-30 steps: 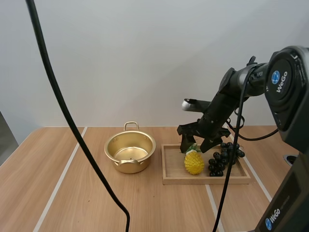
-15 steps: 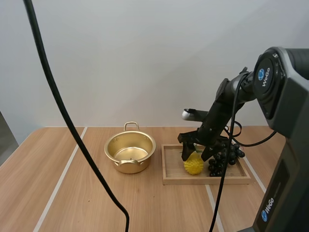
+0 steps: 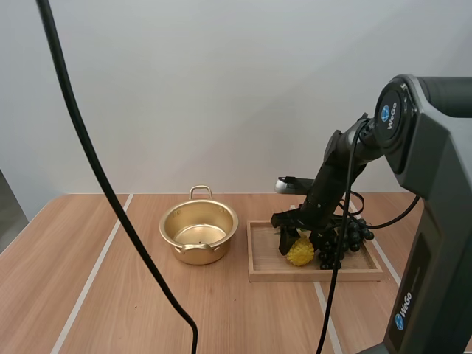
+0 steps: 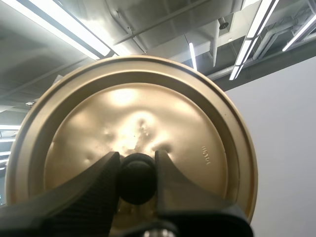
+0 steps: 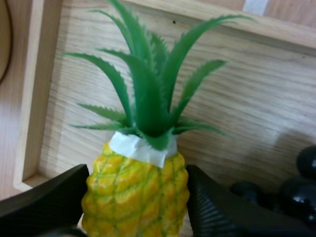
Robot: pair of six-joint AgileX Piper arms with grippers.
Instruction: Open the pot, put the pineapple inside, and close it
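The gold pot point(image 3: 199, 232) stands open on the table, left of the wooden tray point(image 3: 313, 274). Its gold lid point(image 4: 133, 113) is off it, seen from below: my left gripper point(image 4: 137, 159) is shut on the lid's black knob point(image 4: 137, 180). The yellow pineapple point(image 3: 299, 252) sits in the tray. My right gripper point(image 3: 302, 240) is down over it. In the right wrist view the pineapple point(image 5: 136, 197) stands with its green leaves up, and my right gripper point(image 5: 137, 171) is open, one finger close on each side of the fruit.
A bunch of dark grapes point(image 3: 343, 237) lies in the tray just right of the pineapple, and the grapes point(image 5: 296, 182) sit close to one right finger. The tray's rim point(image 5: 34, 98) runs beside the other finger. Bare table lies in front of the pot.
My right gripper has come down from above the pineapple's leaves until its fingers straddle the fruit in the tray. The pot has not moved.
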